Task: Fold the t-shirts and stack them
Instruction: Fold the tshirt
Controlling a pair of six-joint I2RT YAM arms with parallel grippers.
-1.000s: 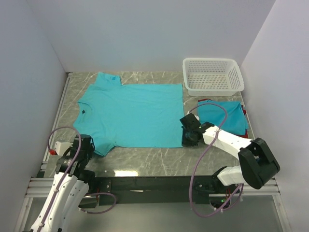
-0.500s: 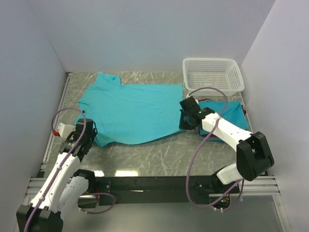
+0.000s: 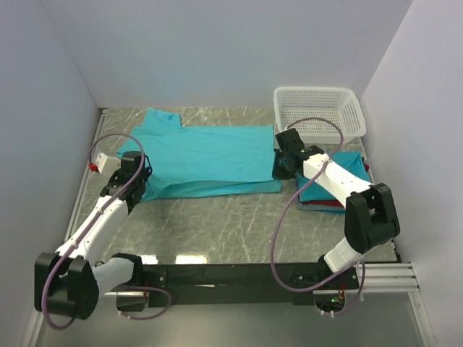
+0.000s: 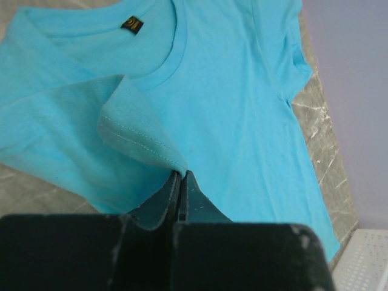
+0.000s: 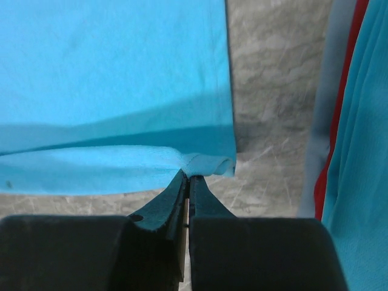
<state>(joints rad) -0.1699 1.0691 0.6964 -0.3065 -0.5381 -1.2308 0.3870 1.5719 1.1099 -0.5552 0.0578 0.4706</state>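
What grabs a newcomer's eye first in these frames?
The big teal cotton t-shirt spread across the grey marble-patterned table, its near edge doubled over. The left arm's fingers and the right arm's fingers are shut on that edge's two ends. At the right lie a folded teal-and-red shirt pile and, behind it, a white plastic mesh basket.
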